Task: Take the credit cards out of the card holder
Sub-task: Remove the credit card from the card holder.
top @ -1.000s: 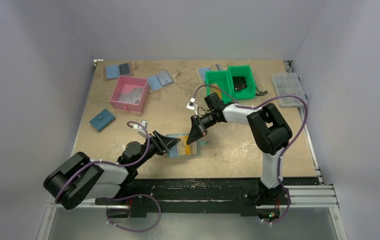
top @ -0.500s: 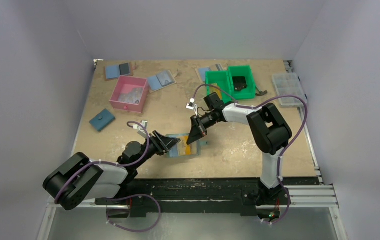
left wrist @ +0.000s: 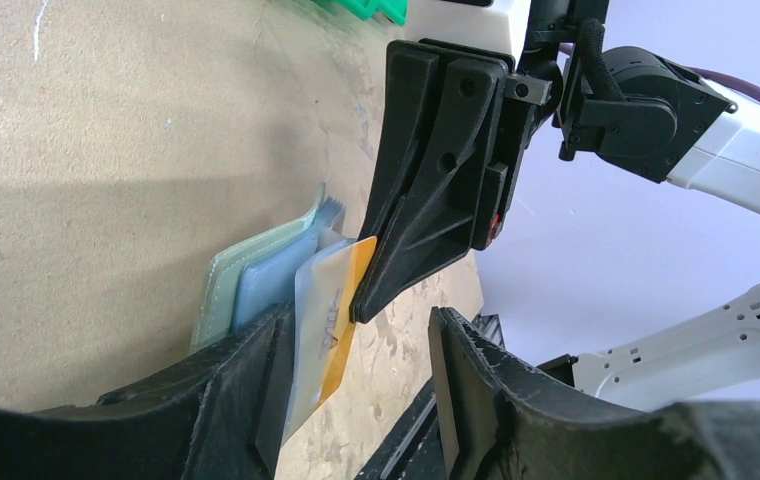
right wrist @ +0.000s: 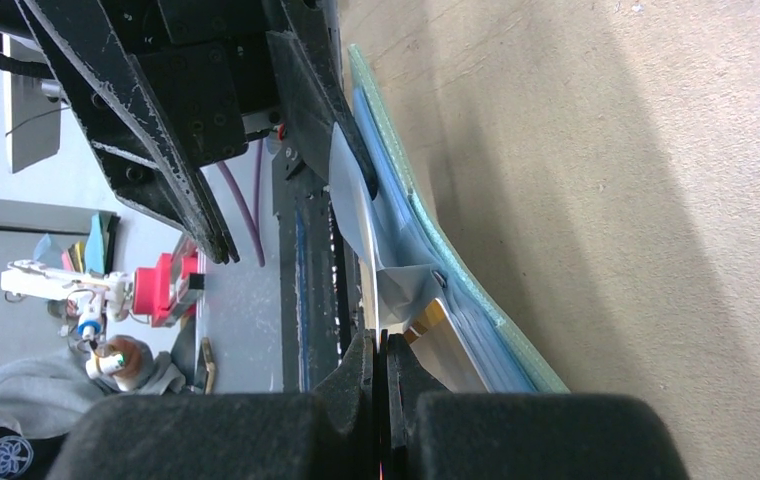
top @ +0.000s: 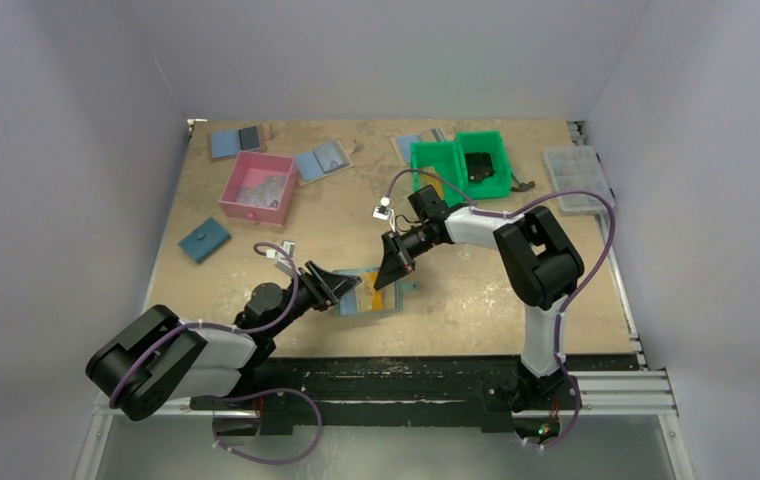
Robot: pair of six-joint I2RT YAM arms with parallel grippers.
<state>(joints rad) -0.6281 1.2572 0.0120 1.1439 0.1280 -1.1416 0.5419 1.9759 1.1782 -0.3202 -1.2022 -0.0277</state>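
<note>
Where right gripper [left wrist: 360,306] tips clamp shut, orange credit card [left wrist: 336,330] is pinched by one corner, partly out of card holder [left wrist: 218,290] lying open on table [top: 476,300], front centre. Card tilted up, long axis roughly from left gripper [top: 342,290] toward right. Left jaws half-open, straddling card, clamping nothing.

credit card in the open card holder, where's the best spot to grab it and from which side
Take the credit card by its lifted orange edge, the only part clear of the card holder; the rest sits in the pocket. It is thin and tilted up, so pinch across its two faces, coming in nearly level from the right arm's side, as the right pincer does.
</note>
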